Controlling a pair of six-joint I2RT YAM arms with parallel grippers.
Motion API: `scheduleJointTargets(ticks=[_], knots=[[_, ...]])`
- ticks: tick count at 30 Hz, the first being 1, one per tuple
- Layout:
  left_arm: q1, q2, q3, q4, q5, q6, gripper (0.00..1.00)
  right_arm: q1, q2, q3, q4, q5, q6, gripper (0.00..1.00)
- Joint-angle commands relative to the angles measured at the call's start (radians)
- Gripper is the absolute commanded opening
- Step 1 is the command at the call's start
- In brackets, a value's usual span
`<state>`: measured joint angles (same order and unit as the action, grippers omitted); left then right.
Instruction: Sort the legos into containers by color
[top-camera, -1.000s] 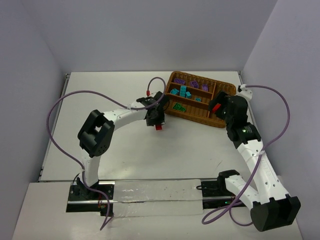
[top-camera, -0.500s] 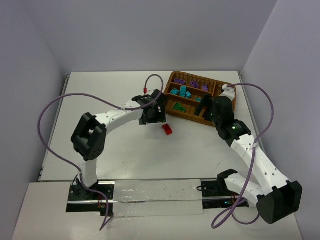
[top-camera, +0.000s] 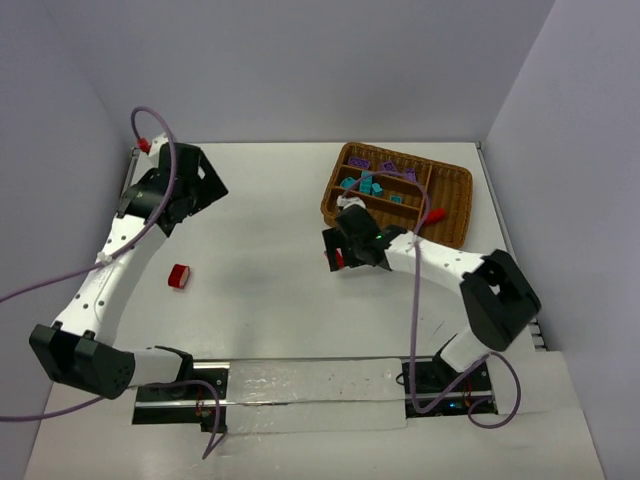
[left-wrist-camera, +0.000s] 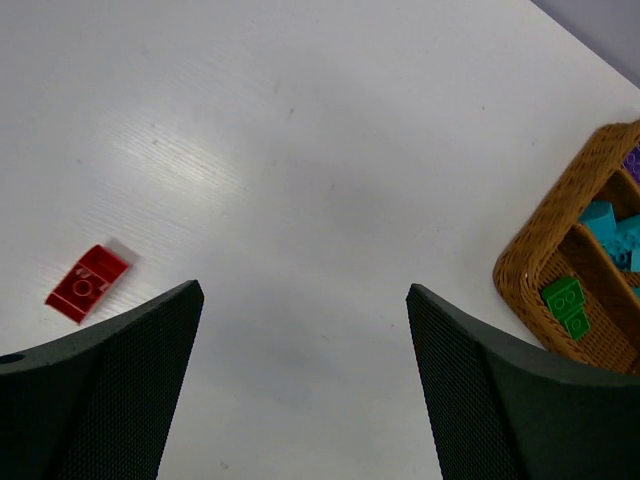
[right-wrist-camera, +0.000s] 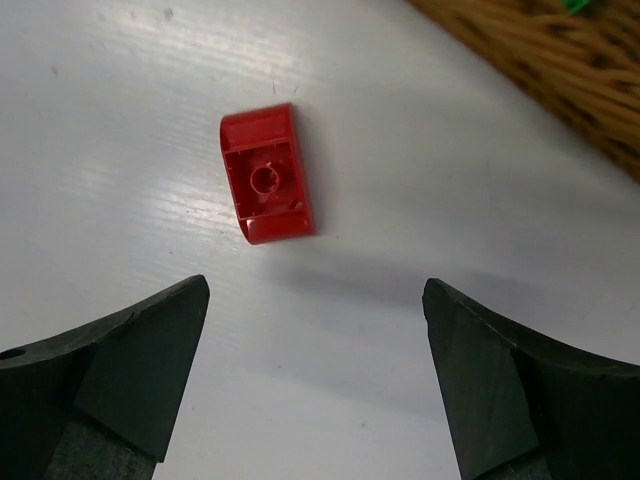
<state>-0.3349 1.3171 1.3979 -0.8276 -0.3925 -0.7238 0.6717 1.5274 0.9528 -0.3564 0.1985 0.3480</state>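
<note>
Two red bricks (top-camera: 180, 276) loose — L pincer (left-wrist-camera: 303, 295), R pincer (right-wrist-camera: 315, 300) wide, empty.
R over one; next — drop, pinch.

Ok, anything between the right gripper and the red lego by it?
Nothing. In the right wrist view only bare table separates the open right gripper from the red lego, which lies apart from both fingers.
</note>
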Motion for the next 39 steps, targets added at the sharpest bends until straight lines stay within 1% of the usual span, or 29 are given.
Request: scheduleJointTargets(ticks=[1, 4, 7, 12, 14, 17, 18, 19, 20, 22, 23, 24, 27, 30, 32, 34, 36, 39], knots=[[0.039, -0.032, -0.007, -0.04, -0.023, 0.056, 0.91, 0.033, 0.104, 0.1, 0.005, -0.002, -0.063, 0.95], [0.052, -0.035, -0.014, -0.038, -0.015, 0.058, 0.9, 0.039, 0.171, 0.125, 0.019, -0.001, -0.066, 0.94], [0.057, -0.033, -0.024, -0.034, -0.004, 0.06, 0.91, 0.042, 0.225, 0.144, 0.036, 0.01, -0.062, 0.91], [0.06, -0.025, -0.033, -0.022, 0.009, 0.058, 0.91, 0.045, 0.289, 0.188, 0.064, 0.041, -0.057, 0.73], [0.062, -0.024, -0.035, -0.02, 0.008, 0.061, 0.91, 0.045, 0.311, 0.203, 0.067, 0.048, -0.055, 0.58], [0.067, -0.027, -0.043, -0.018, 0.0, 0.064, 0.91, 0.047, 0.292, 0.202, 0.057, 0.062, -0.047, 0.3], [0.07, -0.028, -0.044, -0.016, -0.003, 0.065, 0.91, 0.048, 0.273, 0.196, 0.054, 0.069, -0.043, 0.18], [0.074, -0.028, -0.046, -0.013, -0.003, 0.068, 0.91, 0.048, 0.233, 0.184, 0.055, 0.079, -0.036, 0.08], [0.079, -0.027, -0.049, -0.011, -0.001, 0.071, 0.91, 0.048, 0.184, 0.165, 0.059, 0.089, -0.027, 0.04], [0.086, -0.025, -0.053, -0.007, 0.004, 0.074, 0.91, 0.048, 0.102, 0.143, 0.064, 0.115, -0.017, 0.04], [0.094, -0.024, -0.054, -0.007, 0.012, 0.077, 0.91, 0.039, 0.025, 0.123, 0.065, 0.133, -0.007, 0.04], [0.099, -0.021, -0.054, -0.005, 0.014, 0.078, 0.91, 0.028, -0.017, 0.116, 0.063, 0.163, 0.002, 0.04], [0.11, -0.019, -0.053, -0.001, 0.021, 0.084, 0.91, -0.047, -0.141, 0.088, 0.049, 0.184, 0.038, 0.05], [0.122, -0.021, -0.059, 0.007, 0.033, 0.093, 0.91, -0.203, -0.261, 0.022, 0.065, 0.173, 0.09, 0.07], [0.129, -0.022, -0.065, 0.011, 0.038, 0.095, 0.91, -0.294, -0.296, -0.001, 0.074, 0.162, 0.107, 0.08], [0.138, -0.025, -0.075, 0.016, 0.051, 0.099, 0.91, -0.456, -0.308, -0.016, 0.076, 0.145, 0.124, 0.08], [0.142, -0.024, -0.081, 0.025, 0.058, 0.102, 0.91, -0.561, -0.282, -0.005, 0.081, 0.122, 0.128, 0.09], [0.148, -0.011, -0.091, 0.029, 0.061, 0.104, 0.91, -0.637, -0.215, 0.029, 0.088, 0.111, 0.129, 0.1]])
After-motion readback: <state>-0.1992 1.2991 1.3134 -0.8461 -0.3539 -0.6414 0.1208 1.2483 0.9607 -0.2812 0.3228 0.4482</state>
